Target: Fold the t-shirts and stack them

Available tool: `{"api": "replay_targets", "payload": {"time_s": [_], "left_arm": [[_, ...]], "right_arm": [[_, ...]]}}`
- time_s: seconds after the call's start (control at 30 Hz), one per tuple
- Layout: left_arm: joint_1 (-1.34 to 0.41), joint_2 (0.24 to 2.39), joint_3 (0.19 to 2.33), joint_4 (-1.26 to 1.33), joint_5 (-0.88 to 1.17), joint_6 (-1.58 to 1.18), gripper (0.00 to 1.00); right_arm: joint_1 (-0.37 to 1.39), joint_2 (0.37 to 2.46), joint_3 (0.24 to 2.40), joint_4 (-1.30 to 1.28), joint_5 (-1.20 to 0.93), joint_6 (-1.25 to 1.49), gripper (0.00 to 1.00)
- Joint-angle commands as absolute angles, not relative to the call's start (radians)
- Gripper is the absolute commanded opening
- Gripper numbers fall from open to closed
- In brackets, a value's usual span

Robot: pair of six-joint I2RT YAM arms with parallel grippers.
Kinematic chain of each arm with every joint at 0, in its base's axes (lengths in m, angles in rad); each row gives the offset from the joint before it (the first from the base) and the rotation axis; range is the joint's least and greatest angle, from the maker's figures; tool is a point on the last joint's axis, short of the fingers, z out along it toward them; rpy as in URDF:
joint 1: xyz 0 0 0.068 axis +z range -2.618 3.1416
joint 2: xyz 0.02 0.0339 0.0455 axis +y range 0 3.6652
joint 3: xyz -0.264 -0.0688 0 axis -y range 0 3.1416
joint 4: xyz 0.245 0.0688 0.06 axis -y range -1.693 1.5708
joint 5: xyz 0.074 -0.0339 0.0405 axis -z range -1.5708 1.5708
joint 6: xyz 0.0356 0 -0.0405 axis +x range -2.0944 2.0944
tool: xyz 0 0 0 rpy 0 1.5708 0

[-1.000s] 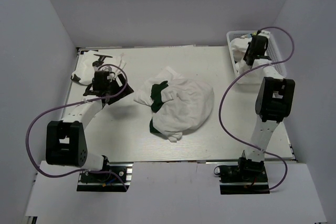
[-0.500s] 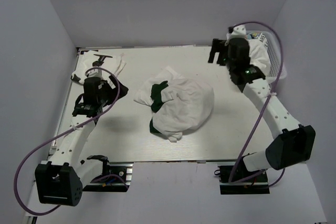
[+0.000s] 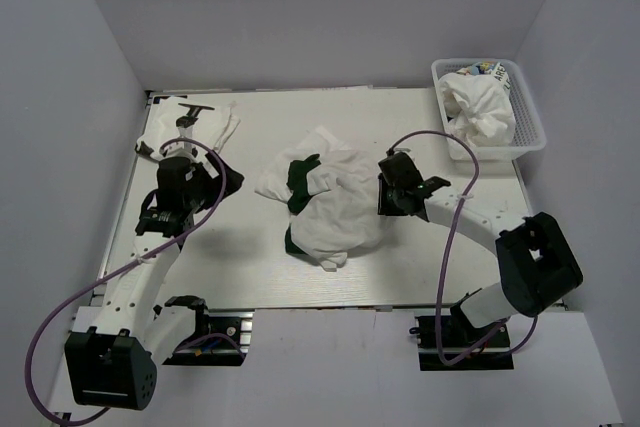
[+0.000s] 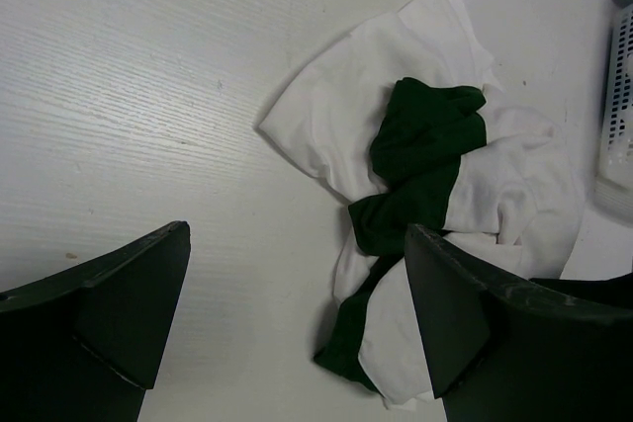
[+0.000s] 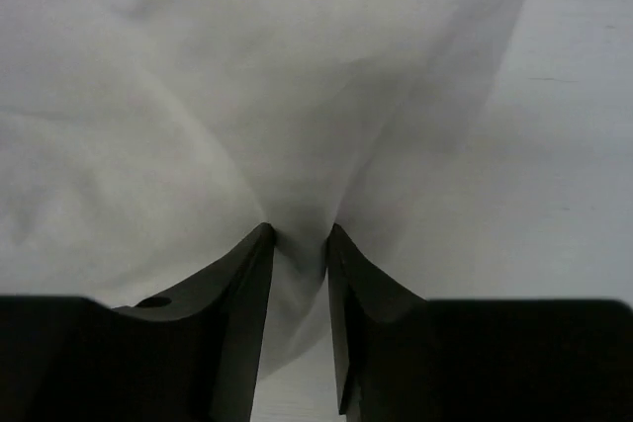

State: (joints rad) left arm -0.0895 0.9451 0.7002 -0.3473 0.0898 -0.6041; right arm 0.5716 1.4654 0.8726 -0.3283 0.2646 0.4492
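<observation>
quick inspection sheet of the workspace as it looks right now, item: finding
surface: table, pale and faintly lined
job's things: crumpled t-shirt, white with a dark green print, mid-table; basket t-shirts, a white bundle; far-left t-shirt, white, at the far left corner
clutter: basket, white lattice, at the far right corner; dark item on the far-left t-shirt, cannot tell what
grippers: left gripper open above bare table beside the crumpled t-shirt; right gripper pinched on a fold of the crumpled t-shirt
cables: purple cables looping along both arms
surroundings: walls, plain grey, on three sides
</observation>
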Motion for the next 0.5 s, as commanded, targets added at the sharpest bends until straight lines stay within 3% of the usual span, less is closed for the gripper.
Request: {"api": "replay_targets", "payload": {"time_s": [0.0, 0.07, 0.27, 0.47], "left_arm": [[-0.094, 0.925, 0.695, -0.327, 0.116, -0.614, 0.99], [-0.094, 0.936, 0.695, -0.327, 0.117, -0.614, 0.99], [-0.094, 0.936, 0.695, -0.318, 0.117, -0.604, 0.99], [-0.094, 0.936, 0.704, -0.308, 0.117, -0.604, 0.99]], "right_arm": [[0.589, 1.421, 0.868, -0.223, 0.198, 0.497, 0.31], [0.594, 1.395, 0.887, -0.224, 0.196, 0.477, 0.00], [0.592, 1.235, 0.971, -0.196, 0.253, 0.410, 0.00], [0.581, 1.143, 1.213, -0.054, 0.187, 0.237, 0.00]]}}
